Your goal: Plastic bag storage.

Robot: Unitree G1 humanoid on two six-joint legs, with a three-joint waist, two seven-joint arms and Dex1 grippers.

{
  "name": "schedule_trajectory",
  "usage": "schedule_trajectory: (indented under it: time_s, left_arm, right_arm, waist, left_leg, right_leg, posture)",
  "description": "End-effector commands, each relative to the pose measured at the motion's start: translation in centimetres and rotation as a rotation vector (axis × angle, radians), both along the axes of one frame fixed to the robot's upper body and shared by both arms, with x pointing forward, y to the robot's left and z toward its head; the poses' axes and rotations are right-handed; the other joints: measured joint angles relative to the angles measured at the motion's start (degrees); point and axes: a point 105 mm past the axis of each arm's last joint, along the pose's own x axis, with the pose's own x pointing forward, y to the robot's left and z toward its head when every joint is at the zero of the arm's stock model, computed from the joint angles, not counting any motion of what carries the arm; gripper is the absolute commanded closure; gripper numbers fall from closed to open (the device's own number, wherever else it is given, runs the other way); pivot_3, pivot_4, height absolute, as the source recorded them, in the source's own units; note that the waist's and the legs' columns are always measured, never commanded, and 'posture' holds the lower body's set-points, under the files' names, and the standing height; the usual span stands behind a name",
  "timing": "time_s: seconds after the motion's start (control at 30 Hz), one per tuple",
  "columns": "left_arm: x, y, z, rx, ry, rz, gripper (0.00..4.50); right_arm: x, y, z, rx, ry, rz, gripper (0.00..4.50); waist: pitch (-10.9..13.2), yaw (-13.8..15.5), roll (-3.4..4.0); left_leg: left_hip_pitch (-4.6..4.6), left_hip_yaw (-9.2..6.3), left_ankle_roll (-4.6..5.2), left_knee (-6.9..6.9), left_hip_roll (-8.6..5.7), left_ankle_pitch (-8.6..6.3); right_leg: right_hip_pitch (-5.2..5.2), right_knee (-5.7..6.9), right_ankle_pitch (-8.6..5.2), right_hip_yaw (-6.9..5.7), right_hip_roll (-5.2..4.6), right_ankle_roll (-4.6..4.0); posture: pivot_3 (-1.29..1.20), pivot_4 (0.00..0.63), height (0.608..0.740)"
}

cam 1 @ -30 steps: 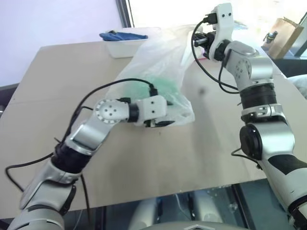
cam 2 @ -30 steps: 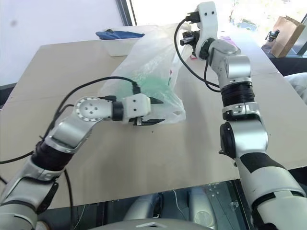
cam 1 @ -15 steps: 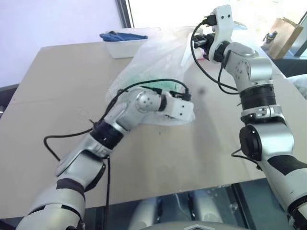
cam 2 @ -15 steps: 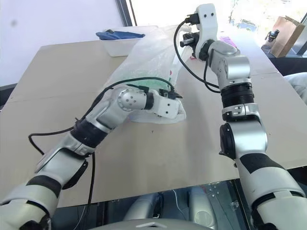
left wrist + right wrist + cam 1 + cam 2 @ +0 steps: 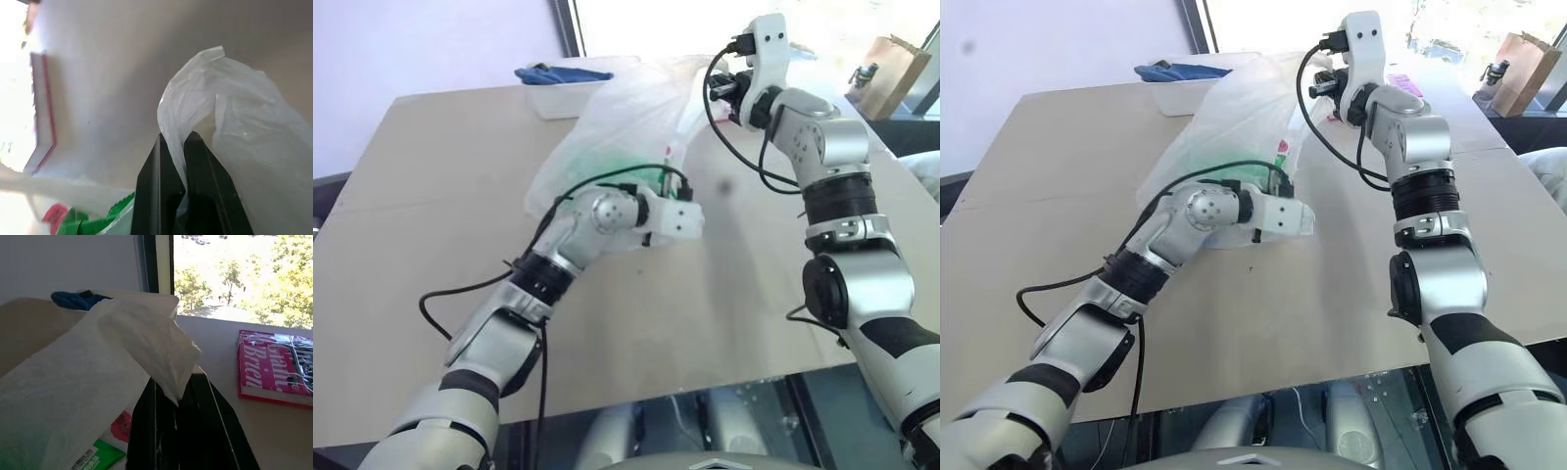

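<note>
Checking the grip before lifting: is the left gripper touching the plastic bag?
Touching. The left wrist view shows the left gripper shut on a fold of the plastic bag.

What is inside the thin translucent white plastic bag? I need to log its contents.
Through the thin translucent white plastic bag a shiny green snack packet with a red patch shows; the film hides the rest of it.

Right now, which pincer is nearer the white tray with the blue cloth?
Right. The right pincer is raised just beside the white tray; the left pincer sits nearer the robot.
</note>
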Motion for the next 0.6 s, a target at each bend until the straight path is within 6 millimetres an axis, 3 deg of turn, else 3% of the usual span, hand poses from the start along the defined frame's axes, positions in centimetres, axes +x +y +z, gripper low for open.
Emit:
schedule_trajectory:
  time_s: [0.03, 0.1, 0.13, 0.17, 0.27, 0.33, 0.5, 0.6]
  left_arm:
    - [-0.5, 1.5, 7.9, -0.488, -0.024, 0.035, 4.44]
    - [-0.3, 4.1, 12.5, -0.800, -0.007, 0.098, 4.44]
    - [-0.2, 6.5, 15.2, -0.954, -0.022, 0.129, 4.44]
    - [-0.3, 8.0, 16.8, -1.045, -0.032, 0.145, 4.44]
    - [0.2, 15.7, 23.1, -1.376, -0.141, 0.284, 4.44]
    - [0.0, 19.3, 26.2, -1.527, -0.188, 0.324, 4.44]
    - [-1.1, 22.4, 31.4, -1.685, -0.243, 0.284, 4.44]
    - [-1.2, 22.4, 32.8, -1.674, -0.266, 0.266, 4.44]
  right_arm:
    - [-0.3, -0.6, 3.6, 0.047, -0.107, -0.016, 4.50]
    - [-0.4, -1.4, 5.0, 0.081, -0.137, -0.029, 4.50]
    - [-0.4, -2.2, 6.3, 0.109, -0.159, -0.042, 4.50]
    - [-0.4, -2.8, 7.1, 0.129, -0.173, -0.051, 4.50]
    - [-1.0, -5.0, 11.1, 0.195, -0.236, -0.081, 4.50]
    - [-1.7, -5.8, 13.6, 0.223, -0.277, -0.077, 4.50]
    - [-4.0, -6.5, 18.7, 0.212, -0.368, -0.055, 4.50]
    - [-5.4, -7.1, 20.8, 0.189, -0.411, -0.045, 4.50]
  waist:
    - [0.0, 0.0, 0.00]
    - [0.0, 0.0, 0.00]
    - [0.0, -0.1, 0.00]
    - [0.0, -0.1, -0.02]
    - [0.0, -0.1, -0.07]
    - [0.0, -0.1, -0.07]
    - [0.0, 0.1, -0.07]
    - [0.0, 0.1, -0.07]
  left_leg:
    - [-0.04, 0.00, 0.00, 0.02, 0.00, 0.00]
    - [-0.17, -0.01, 0.00, 0.12, 0.00, 0.00]
    - [-0.38, -0.06, 0.00, 0.37, 0.00, 0.00]
    - [-0.69, -0.13, 0.00, 0.62, 0.01, 0.00]
    - [-1.02, -0.07, 0.00, 0.72, -0.01, 0.00]
    - [-1.06, -0.05, 0.00, 0.68, -0.02, 0.00]
    - [-1.14, -0.22, 0.04, 0.54, -0.03, -0.03]
    - [-1.33, -0.38, 0.04, 0.61, -0.09, -0.03]
  right_leg:
    - [-0.03, 0.00, 0.00, 0.00, 0.00, 0.00]
    - [-0.15, 0.02, 0.00, 0.00, -0.01, 0.00]
    - [-0.32, 0.07, 0.00, -0.02, 0.00, 0.00]
    - [-0.55, 0.18, 0.00, -0.02, 0.01, 0.00]
    - [-0.87, 0.32, 0.01, -0.06, 0.00, 0.00]
    - [-0.94, 0.28, 0.01, -0.08, 0.00, 0.00]
    - [-0.88, 0.17, 0.01, -0.08, -0.06, 0.01]
    - [-0.94, 0.15, 0.01, -0.19, -0.12, 0.01]
  posture:
    - [0.00, 0.150, 0.740]
    - [0.00, 0.150, 0.740]
    - [0.00, 0.150, 0.740]
    - [0.00, 0.150, 0.740]
    - [0.00, 0.150, 0.740]
    - [0.00, 0.150, 0.740]
    - [0.00, 0.150, 0.740]
    - [0.00, 0.150, 0.740]
